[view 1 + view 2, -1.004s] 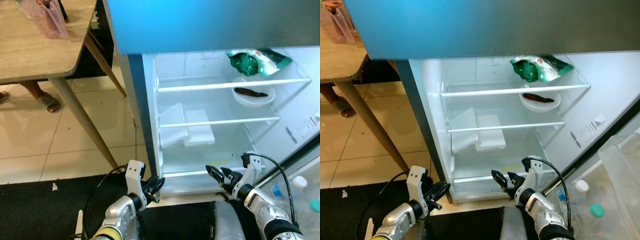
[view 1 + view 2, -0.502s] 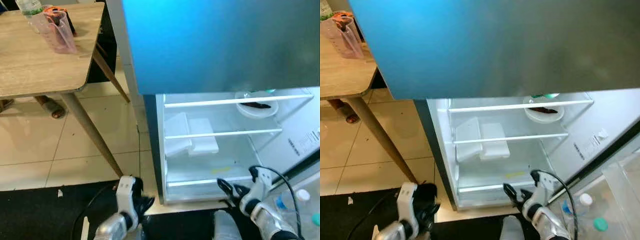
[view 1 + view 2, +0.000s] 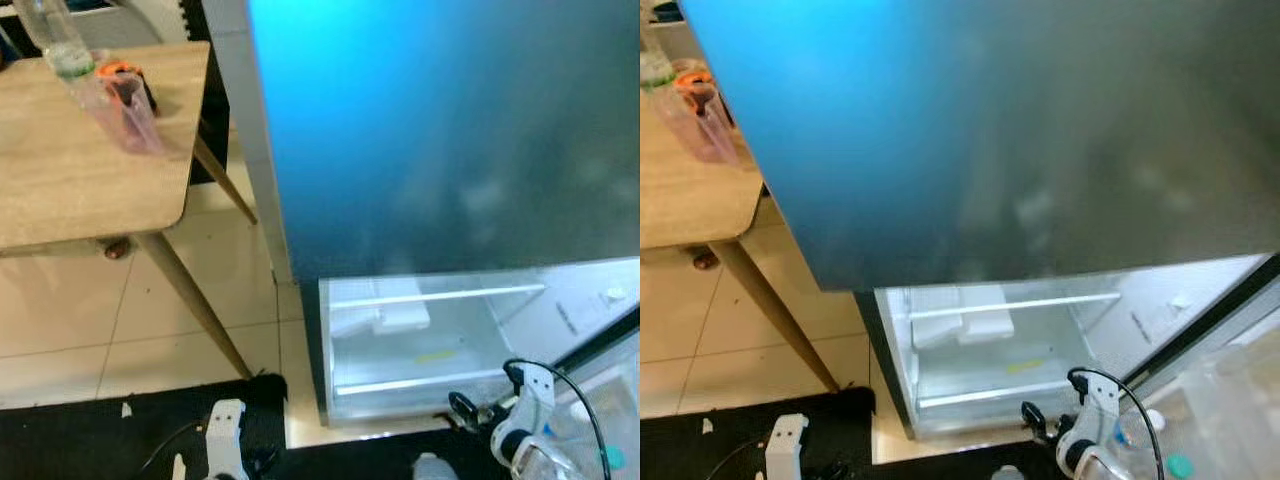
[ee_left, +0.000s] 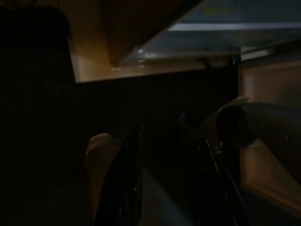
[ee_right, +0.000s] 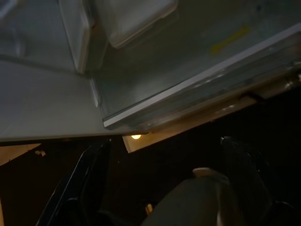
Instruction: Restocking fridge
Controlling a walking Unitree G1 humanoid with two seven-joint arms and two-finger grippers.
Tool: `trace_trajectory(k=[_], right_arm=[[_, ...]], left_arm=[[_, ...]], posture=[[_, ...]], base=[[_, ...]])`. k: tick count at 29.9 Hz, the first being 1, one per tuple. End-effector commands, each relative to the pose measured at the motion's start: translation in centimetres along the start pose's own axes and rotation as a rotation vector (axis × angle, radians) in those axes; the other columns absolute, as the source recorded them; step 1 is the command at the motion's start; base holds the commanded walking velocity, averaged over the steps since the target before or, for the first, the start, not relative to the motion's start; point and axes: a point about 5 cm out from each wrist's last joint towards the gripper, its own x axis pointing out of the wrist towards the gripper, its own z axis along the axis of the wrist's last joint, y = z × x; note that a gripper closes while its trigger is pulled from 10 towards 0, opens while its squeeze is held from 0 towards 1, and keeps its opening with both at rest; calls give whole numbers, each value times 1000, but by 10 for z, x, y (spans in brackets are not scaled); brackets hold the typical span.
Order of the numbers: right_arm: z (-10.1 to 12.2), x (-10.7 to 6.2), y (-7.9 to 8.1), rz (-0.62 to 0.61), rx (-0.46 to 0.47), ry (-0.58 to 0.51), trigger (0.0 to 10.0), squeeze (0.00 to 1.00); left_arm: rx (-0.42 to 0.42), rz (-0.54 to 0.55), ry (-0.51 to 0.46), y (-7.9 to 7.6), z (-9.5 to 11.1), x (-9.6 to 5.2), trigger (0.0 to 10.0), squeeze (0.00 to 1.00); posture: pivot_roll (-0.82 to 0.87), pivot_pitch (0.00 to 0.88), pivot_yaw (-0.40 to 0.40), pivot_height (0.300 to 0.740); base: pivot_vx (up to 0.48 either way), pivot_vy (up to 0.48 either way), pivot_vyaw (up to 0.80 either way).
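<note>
Two pincers sit low at the bottom edge of the head views, over a black mat on the tiled floor. The right pincer hangs just before the foot of the open fridge, its two black fingers spread apart with nothing between them, as the right wrist view shows. The left pincer hangs idle at the left; its wrist view is very dark, and I cannot tell whether its fingers are apart or together.

A broad blue-grey fridge door panel covers most of the head views. Below it the lower compartment stands open: a glass shelf with a white front rail, two white trays lying beneath it side by side at the left, and the floor of the compartment with a small yellow mark on it. A white sticker with dark print sits on the right inner wall; the writing is too small to read. At the right edge, part of the clear door bin holds a bottle with a white cap and something with a teal cap.

To the left stands a wooden desk with slanted legs, carrying a clear plastic bottle and a pinkish clear jug with an orange part at its top.
</note>
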Motion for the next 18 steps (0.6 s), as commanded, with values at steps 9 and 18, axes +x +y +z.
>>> trace_trajectory(k=[9, 18], right_arm=[[6, 0, -4, -24, -67, 28, 10000, 0], [-12, -1, -3, -53, -100, 103, 10000, 0]], left_arm=[[-84, 122, 9, 14, -8, -8, 10000, 0], [-106, 187, -20, 16, -1, -5, 10000, 0]], posture=[[-44, 49, -10, 740], [-45, 30, -12, 740]], base=[[0, 0, 0], [0, 0, 0]])
